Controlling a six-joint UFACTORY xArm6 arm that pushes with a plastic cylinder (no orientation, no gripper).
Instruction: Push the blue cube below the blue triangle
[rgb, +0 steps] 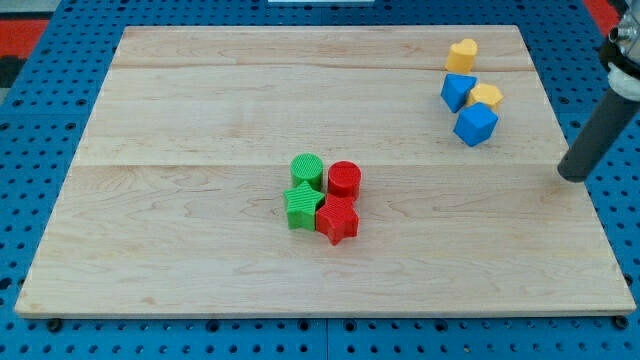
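Rod first: my tip (574, 176) rested on the wooden board (200, 230) near its right edge, bare and touching no block; being a plain rod, it gripped nothing. The blue cube (476, 124) sat to the tip's upper left, near but apart. A yellow block (487, 96) touched the cube's upper side, the blue triangle (458, 91) lay just beside that, and another yellow block (462, 54) stood above. Well apart, near the board's middle, clustered a green cylinder (307, 170), green star (301, 206), red cylinder (344, 179) and red star (338, 220).

Trouble looked likeliest from crowding: a push landing off-centre could spin the cube or drag the yellow neighbour and triangle along, shifting the target itself.
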